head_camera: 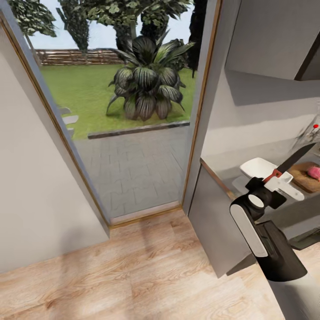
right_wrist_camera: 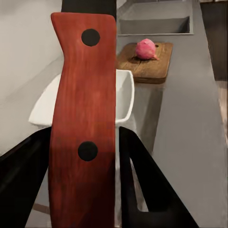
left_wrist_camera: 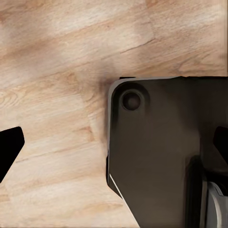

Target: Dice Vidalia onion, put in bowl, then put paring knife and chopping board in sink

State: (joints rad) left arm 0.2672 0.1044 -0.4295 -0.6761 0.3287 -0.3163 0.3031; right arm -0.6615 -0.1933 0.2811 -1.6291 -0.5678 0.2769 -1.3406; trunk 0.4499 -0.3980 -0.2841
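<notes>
- One knife, one bowl, one board and one pink onion are showing in the head view, all but the knife on the grey countertop at the right edge.
- The right gripper is gripping the knife by its red handle; in the right wrist view its two black fingers are pressing against the handle on either side.
- The knife's dark blade is pointing up and to the right, above the bowl and board.
- The onion is sitting on the board, with the white bowl just beside the board and the sink beyond it.
- The left gripper is hanging over the wooden floor and the robot's dark base; its fingertips are standing wide apart at the picture's edges, holding nothing.
- An open doorway is facing a garden with one large plant.
</notes>
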